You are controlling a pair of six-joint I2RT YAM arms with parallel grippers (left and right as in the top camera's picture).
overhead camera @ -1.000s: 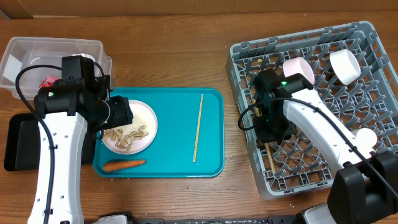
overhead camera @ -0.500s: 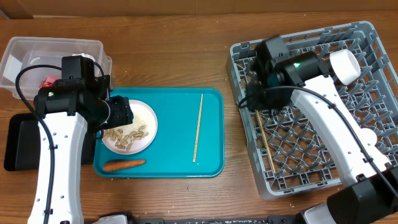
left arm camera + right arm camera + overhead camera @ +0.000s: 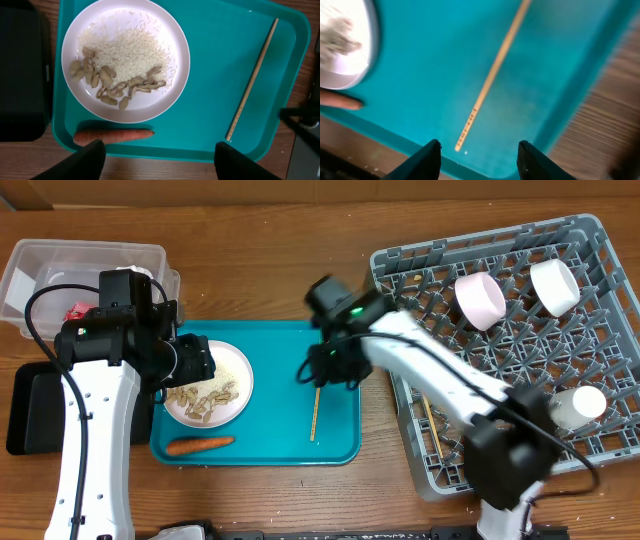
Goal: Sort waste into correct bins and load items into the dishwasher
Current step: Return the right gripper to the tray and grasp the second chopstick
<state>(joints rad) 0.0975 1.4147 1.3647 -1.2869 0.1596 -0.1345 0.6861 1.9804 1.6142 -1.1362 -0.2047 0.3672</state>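
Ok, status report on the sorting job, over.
Right claw open, empty, over the chopstick on the teal tray. Left claw open, empty, above the plate. Other chopstick already in the rack. Nothing blocking the pick.

The left arm (image 3: 95, 410), white with black joints, rises from the table's (image 3: 270, 270) near left corner and bends over toward the middle; its left gripper (image 3: 160, 146) points straight down, the two black fingers (image 3: 92, 157) spread wide with nothing between them. The right arm (image 3: 430, 375) reaches from the near right edge slantwise across to the middle of the table, stretched long and low; the right gripper (image 3: 479, 149) hangs at its end, facing down; that view is blurred, but its fingers (image 3: 431, 155) seem to stand parted, gripping nothing; the two grippers are well apart.
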